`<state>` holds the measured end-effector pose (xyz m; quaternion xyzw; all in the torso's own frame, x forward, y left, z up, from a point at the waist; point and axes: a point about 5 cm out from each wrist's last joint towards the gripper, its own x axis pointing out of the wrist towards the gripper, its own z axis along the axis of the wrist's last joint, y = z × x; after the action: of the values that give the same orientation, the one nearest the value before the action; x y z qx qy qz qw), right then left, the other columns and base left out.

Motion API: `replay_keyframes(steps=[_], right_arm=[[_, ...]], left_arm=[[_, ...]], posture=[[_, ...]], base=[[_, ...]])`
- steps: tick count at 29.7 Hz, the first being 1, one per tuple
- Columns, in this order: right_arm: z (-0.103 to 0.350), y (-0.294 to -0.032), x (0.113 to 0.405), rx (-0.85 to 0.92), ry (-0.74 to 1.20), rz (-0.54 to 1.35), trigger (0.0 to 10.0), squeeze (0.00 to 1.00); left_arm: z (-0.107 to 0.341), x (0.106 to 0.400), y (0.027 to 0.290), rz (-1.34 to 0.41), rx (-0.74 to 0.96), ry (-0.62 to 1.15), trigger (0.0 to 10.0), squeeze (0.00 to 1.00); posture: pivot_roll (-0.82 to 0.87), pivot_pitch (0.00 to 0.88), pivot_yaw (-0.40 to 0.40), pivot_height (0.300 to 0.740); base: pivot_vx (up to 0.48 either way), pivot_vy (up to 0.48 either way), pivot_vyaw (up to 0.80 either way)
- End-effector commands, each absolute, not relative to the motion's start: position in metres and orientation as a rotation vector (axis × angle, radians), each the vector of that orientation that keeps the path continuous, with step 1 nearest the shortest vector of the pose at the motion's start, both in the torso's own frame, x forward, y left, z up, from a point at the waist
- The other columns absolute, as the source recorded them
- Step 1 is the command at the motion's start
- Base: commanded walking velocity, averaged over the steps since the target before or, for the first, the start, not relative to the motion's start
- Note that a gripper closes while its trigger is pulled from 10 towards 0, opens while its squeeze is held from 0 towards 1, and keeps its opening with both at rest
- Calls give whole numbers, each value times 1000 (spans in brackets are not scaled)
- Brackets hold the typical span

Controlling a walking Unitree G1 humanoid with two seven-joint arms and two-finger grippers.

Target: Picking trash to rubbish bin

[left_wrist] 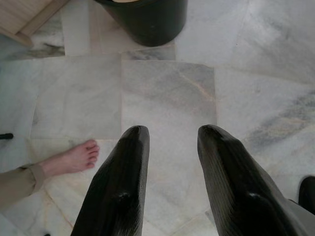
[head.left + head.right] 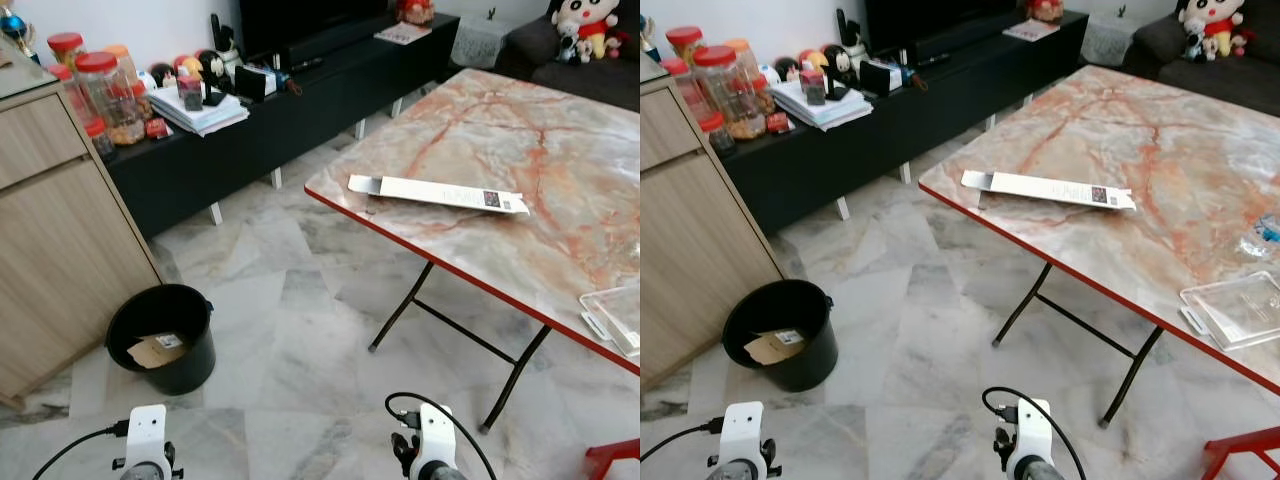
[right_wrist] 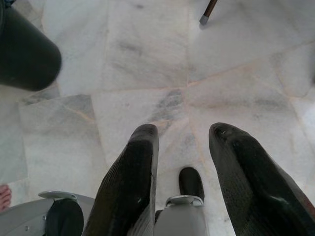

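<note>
lying flat: one carton [image 2: 437,192], one table [image 2: 560,150]

A table [image 2: 560,200] stood to the right, with a long flat box [image 2: 437,193] lying near its left edge and a plastic tray [image 2: 1238,307] at its near edge. On the floor [image 2: 290,330] to the left sat a bin [image 2: 163,337] holding a piece of cardboard [image 2: 155,350], just beside a wooden cabinet [image 2: 50,240]. Behind them ran a low bench [image 2: 300,95] carrying jars [image 2: 105,95] and stacked papers [image 2: 200,112]. A sofa [image 2: 590,65] with a doll [image 2: 585,25] stood behind the table.
</note>
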<state>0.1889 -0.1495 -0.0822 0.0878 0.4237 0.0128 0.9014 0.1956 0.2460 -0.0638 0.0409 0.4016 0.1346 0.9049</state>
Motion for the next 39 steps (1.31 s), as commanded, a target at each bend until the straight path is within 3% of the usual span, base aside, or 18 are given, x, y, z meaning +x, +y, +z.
replay_keyframes(steps=[1, 39], right_arm=[[-83, -149, 187, 172, 886, 29, 10000, 0], [-81, -149, 191, 176, 875, 12, 10000, 0]], left_arm=[[-66, 191, 248, 276, 102, 853, 10000, 0], [-65, 193, 250, 294, 115, 850, 10000, 0]], posture=[[39, 0, 0, 740], [46, 0, -6, 740]], base=[[0, 0, -769], [0, -49, -769]])
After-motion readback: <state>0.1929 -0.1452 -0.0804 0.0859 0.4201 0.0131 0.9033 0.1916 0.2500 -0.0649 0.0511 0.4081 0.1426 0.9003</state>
